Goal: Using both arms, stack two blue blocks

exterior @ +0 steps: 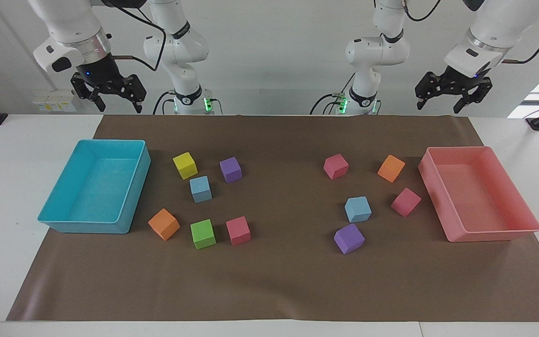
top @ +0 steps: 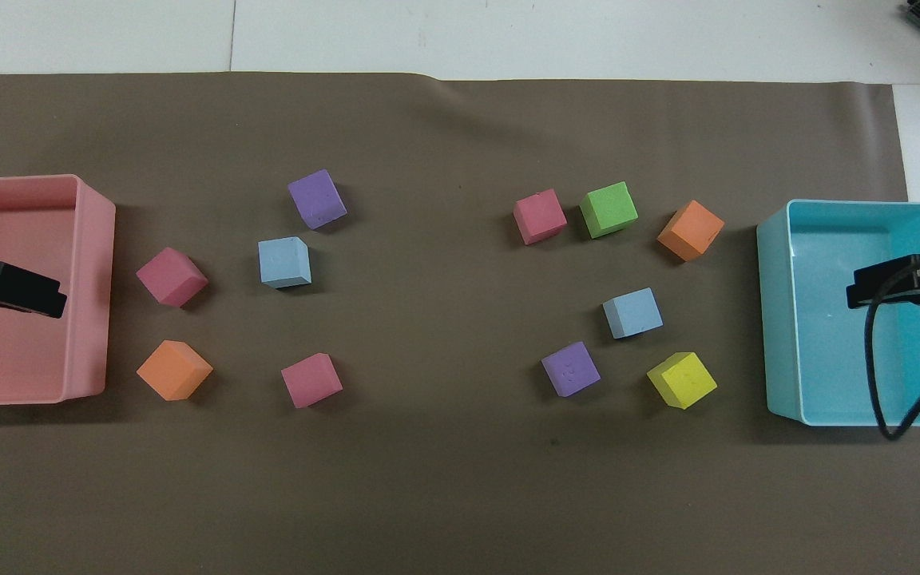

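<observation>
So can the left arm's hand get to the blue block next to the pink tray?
Probably yes. The left hand hangs open, high over the pink tray end. That blue block sits apart from the purple cube and pink cube, with nothing on top.

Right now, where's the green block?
The green block sits on the mat toward the right arm's end, between the orange block and a pink block, farther from the robots than the blue block.
</observation>
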Robot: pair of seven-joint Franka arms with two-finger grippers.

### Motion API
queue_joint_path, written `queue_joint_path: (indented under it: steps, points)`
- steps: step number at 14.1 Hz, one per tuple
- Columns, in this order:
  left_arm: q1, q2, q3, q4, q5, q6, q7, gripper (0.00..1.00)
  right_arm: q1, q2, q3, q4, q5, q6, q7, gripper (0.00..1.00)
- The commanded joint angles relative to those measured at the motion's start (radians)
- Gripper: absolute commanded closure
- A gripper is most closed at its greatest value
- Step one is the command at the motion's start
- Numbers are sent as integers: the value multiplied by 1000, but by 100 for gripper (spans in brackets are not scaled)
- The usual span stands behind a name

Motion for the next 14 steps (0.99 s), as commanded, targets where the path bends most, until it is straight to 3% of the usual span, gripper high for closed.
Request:
queue_joint_path:
  steps: [1,5,9,14]
  points:
    - [18,-18,-11,-20,5,0,-4,0,-1,-46,4,-122,51,103,-31,0]
    - [18,-18,-11,-20,5,0,-4,0,59,27,21,-228,54,303,-32,0]
    - [18,-18,-11,-20,5,0,-5,0,128,162,22,-231,54,425,-52,0]
    - [18,-18,-11,-20,5,0,-5,0,142,222,22,-346,126,628,-159,0]
